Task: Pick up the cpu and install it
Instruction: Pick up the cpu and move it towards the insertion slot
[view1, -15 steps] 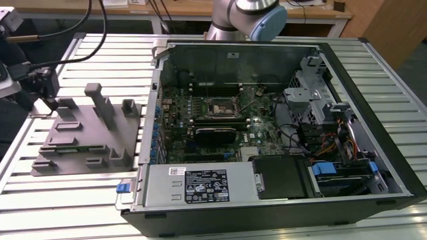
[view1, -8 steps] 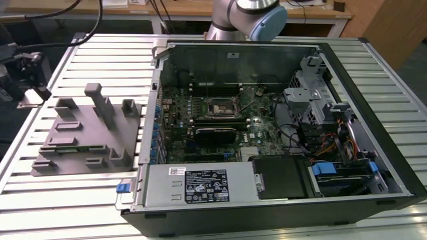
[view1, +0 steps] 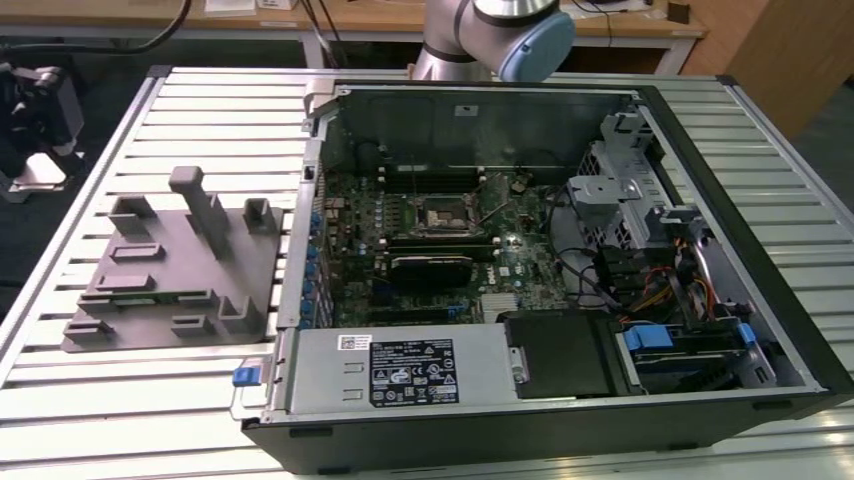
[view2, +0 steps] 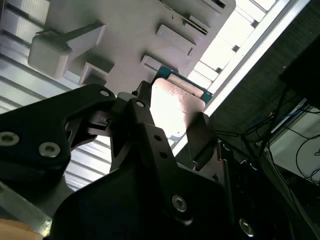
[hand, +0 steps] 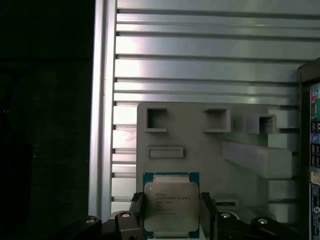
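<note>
Silver cpu (view2: 176, 102) in tool (view2: 172, 114), grey fixture (view2: 125, 35) beyond.

Exterior view overlooks table (view1: 134, 130) from above; both wrist views face fixture (hand: 200, 145) (view2: 135, 30)

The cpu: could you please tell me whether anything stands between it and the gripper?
Nothing visible does. In the first wrist view the small flat square silver-topped cpu sits between the black gripper's fingers, which meet its opposite edges; the grey moulded plastic fixture lies behind it.

Table (view1: 200, 100): bears computer case (view1: 481, 115). Fixture (view1: 160, 275): on table, just beside case, at the exterior view's left of it. Cpu (hand: 171, 200): between gripper (hand: 172, 212) fingers, over fixture.
</note>
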